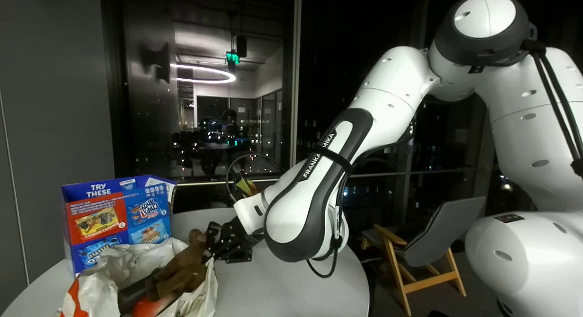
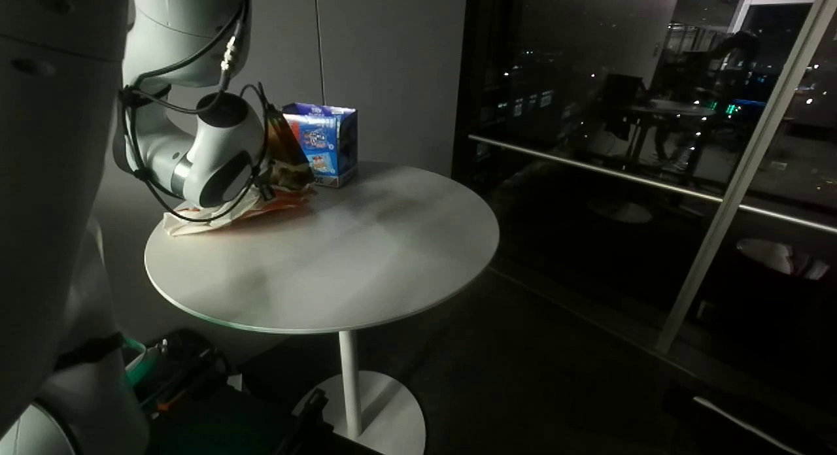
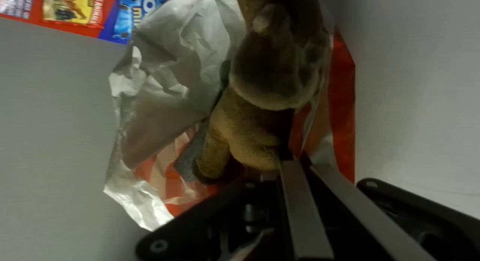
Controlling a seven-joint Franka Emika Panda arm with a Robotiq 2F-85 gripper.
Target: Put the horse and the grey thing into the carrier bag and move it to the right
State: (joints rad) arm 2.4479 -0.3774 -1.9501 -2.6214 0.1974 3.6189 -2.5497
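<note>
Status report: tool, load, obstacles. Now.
Tool shut, apparently on the carrier bag. Horse and grey thing inside, horse poking out. Blue box close by, possible snag.

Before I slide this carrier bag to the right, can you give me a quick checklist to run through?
1. Gripper shut on the rim of the carrier bag: looks ok.
2. Grip firm enough to drag the load: cannot tell from the pictures.
3. Horse fully inside the bag: not ok; part of it sticks up above the rim.
4. Grey thing inside the bag: ok; it shows partly covered by the horse.
5. Bag resting on the table: ok.
6. Bag free of the printed box: cannot tell; the two overlap in view.
</note>
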